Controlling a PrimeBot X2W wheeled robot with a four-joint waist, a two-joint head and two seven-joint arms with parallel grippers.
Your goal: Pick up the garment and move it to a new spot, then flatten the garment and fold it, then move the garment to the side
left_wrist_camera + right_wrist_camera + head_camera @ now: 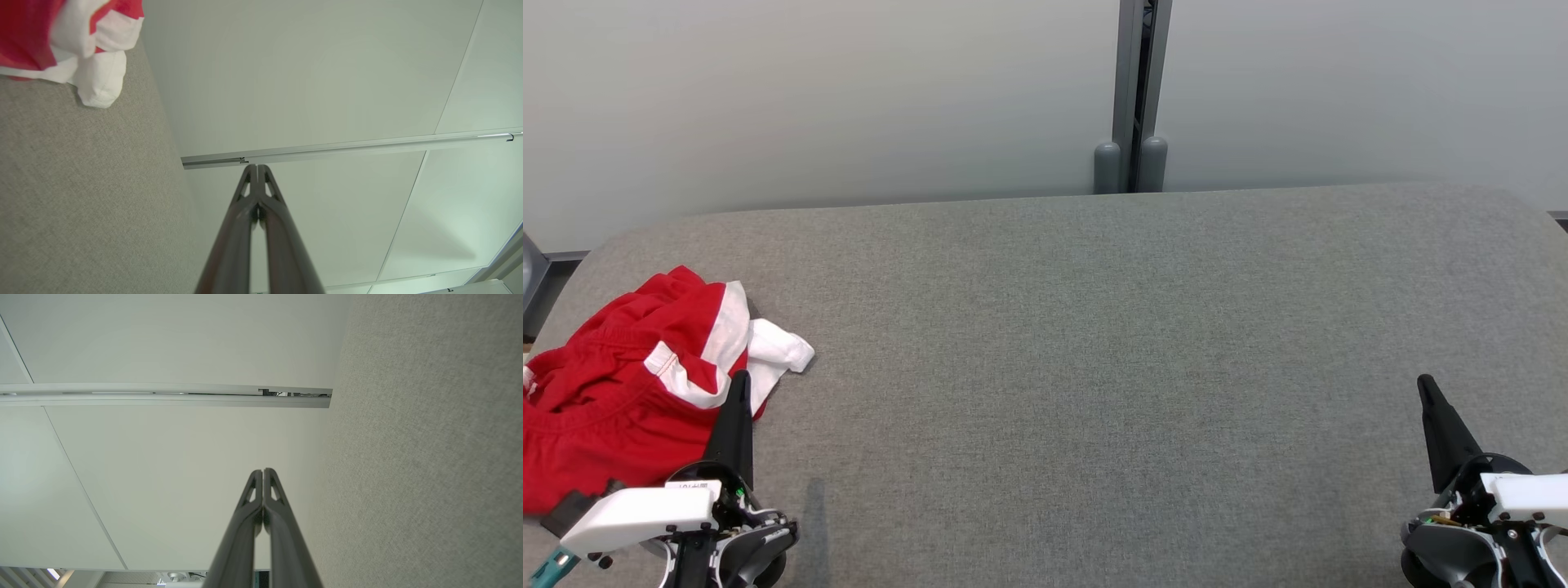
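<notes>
Red and white cloth, a soft crumpled garment (613,392), is lying in a heap at the left end of the wide grey fabric table (1094,367). I am watching my left gripper (740,384) first, because it is sitting right beside the heap. Its 2 long dark fingers (734,425) are pressing together with nothing between them, and they are pointing away from me along the heap's right edge. The garment is lying just to the left of them, and a white folded bit (778,351) is poking out past the tips. The heap is too bunched for me to tell its true shape. My right gripper (1426,385) is waiting well apart at the other end, also squeezed together and holding nothing. I am thinking the left arm is the one to reach, opening up and turning left. I am seeing nothing between that claw and the cloth. Behind the table a pale wall (849,98) and a grey metal post (1134,98) are standing.
</notes>
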